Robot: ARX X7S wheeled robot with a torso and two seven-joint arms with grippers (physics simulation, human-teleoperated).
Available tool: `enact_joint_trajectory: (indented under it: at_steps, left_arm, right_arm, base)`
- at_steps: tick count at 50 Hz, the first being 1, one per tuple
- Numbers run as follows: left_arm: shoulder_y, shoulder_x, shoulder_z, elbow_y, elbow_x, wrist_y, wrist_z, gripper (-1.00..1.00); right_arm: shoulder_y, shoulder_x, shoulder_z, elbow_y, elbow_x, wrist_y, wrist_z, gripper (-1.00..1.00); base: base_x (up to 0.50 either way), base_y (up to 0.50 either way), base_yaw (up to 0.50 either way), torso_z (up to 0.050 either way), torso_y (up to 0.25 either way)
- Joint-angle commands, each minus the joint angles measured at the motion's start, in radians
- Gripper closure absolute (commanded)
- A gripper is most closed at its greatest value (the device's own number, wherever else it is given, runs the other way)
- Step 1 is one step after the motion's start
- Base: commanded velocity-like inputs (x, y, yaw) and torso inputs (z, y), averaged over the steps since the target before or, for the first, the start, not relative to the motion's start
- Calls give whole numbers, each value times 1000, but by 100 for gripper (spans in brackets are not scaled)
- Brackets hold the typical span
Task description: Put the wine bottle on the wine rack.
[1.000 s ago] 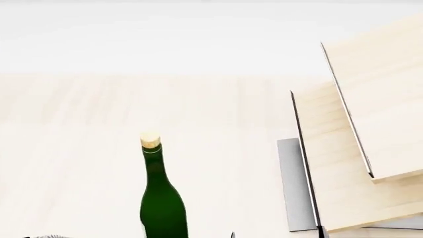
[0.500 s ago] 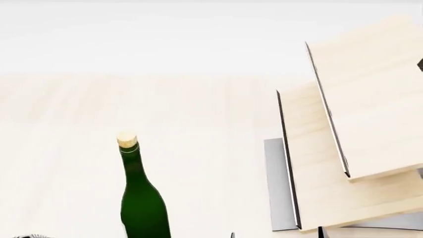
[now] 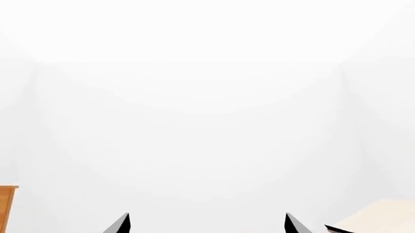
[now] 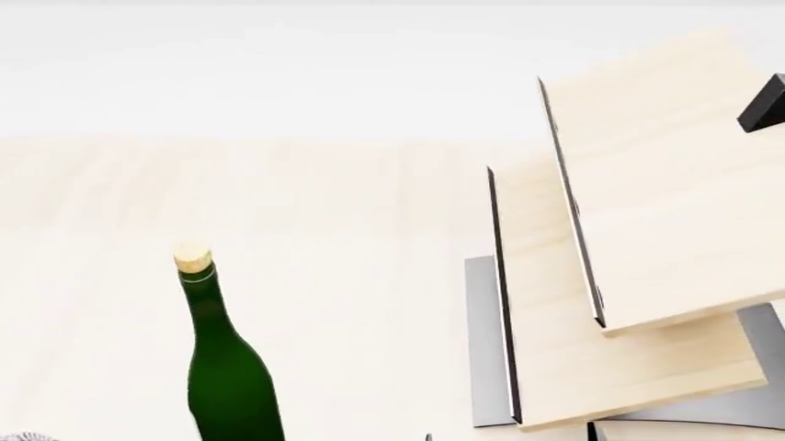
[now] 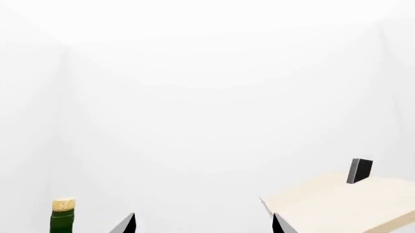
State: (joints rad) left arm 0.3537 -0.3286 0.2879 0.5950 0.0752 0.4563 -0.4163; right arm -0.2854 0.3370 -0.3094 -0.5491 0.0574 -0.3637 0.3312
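Bottle (image 4: 227,367) and rack (image 4: 613,266) – both shifted left in head view.

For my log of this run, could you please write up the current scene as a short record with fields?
wine bottle: upright on the light wood table, cork on, not held
wine rack: to the bottle's right, two slanted boards, only a black block on them
black block: on the upper board
rack base: grey metal
left end effector: fingertips apart, holding nothing
right end effector: fingertips apart, holding nothing, bottle cork and rack ahead
task status: bottle not yet picked up
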Motion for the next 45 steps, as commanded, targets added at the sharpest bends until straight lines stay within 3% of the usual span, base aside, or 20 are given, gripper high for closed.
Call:
enact_joint_trajectory:
  at_steps: [1, 45]
  left_arm:
    - [0, -3, 7, -3, 4, 4, -4, -100]
    - [-6, -15, 19, -4, 6, 2, -22, -100]
  right_arm:
    - [1, 3, -4, 5, 0, -5, 3, -100]
    - [6, 12, -22, 16, -9, -8, 17, -100]
  base:
    - [0, -90, 0, 0, 0]
    - [0, -88, 0, 0, 0]
